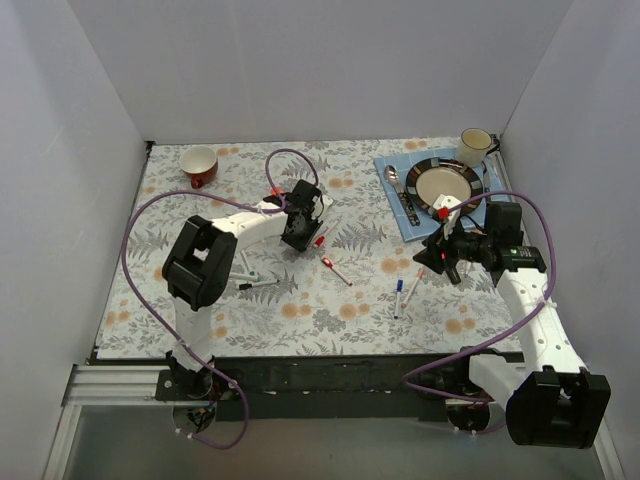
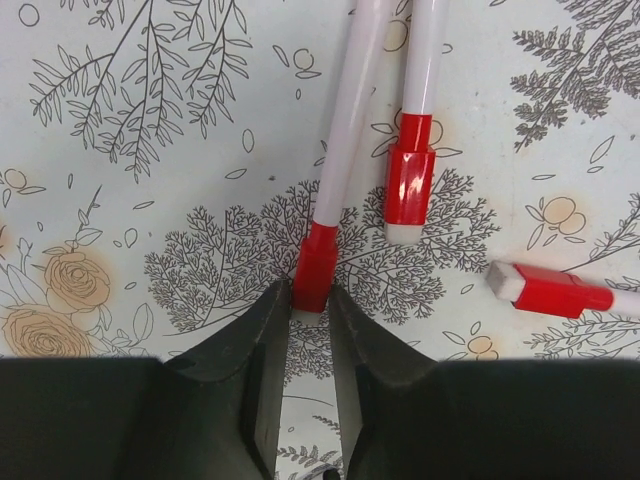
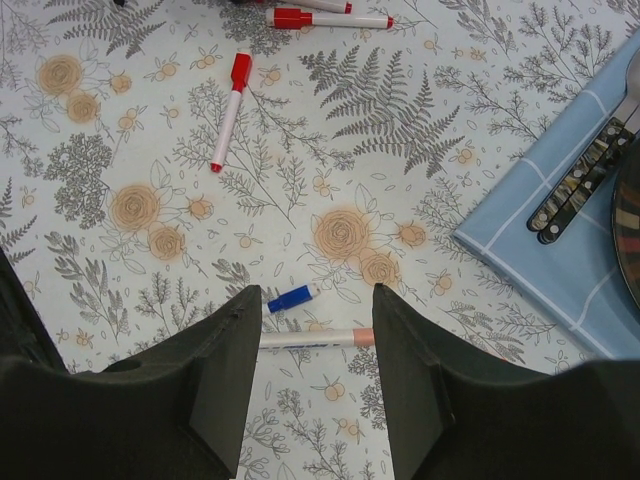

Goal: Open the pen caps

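Observation:
In the left wrist view my left gripper (image 2: 308, 292) is nearly closed, its tips pinching the end of the red cap (image 2: 316, 268) of a white pen (image 2: 350, 110) lying on the table. A second red-capped pen (image 2: 410, 175) lies beside it and a third (image 2: 548, 290) to the right. From above, the left gripper (image 1: 298, 226) sits mid-table by these pens (image 1: 322, 238). My right gripper (image 3: 317, 292) is open and empty, hovering above a blue-capped pen (image 3: 292, 298) and a white pen with a pinkish end (image 3: 315, 339). From above it (image 1: 445, 252) is right of the pens (image 1: 400, 295).
A blue cloth (image 1: 395, 210) at the back right carries a plate (image 1: 445, 183), spoon (image 1: 393, 178) and knife (image 1: 408, 205); a cream mug (image 1: 475, 145) stands behind it. A red mug (image 1: 200, 165) is at the back left. A black-capped pen (image 1: 255, 285) lies left. White walls surround the table.

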`<state>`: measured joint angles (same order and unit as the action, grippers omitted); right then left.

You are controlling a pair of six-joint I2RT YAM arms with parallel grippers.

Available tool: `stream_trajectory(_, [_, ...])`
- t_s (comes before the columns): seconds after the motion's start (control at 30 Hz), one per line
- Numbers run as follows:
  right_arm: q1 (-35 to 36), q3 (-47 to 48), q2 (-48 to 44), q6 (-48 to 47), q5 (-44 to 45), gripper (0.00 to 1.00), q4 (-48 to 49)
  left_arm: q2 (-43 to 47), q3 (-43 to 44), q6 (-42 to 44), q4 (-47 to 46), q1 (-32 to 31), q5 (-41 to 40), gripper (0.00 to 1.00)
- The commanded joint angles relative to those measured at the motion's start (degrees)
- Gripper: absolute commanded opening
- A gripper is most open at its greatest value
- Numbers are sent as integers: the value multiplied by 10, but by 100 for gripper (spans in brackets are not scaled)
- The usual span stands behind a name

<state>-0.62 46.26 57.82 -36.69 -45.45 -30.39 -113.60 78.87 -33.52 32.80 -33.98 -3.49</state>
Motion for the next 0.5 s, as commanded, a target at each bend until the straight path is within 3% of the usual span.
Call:
stream_trajectory(0.0, [3, 2, -4, -8, -19, 56, -5, -8, 11, 5, 0, -1, 10, 20])
stream_trajectory(0.23, [3, 1, -3, -8, -18, 56, -5, 15, -15, 1, -27, -1, -22, 7])
stream_trajectory(0.47, [3, 1, 0, -23, -33, 56, -12, 90, -38, 0, -43, -2, -50, 2])
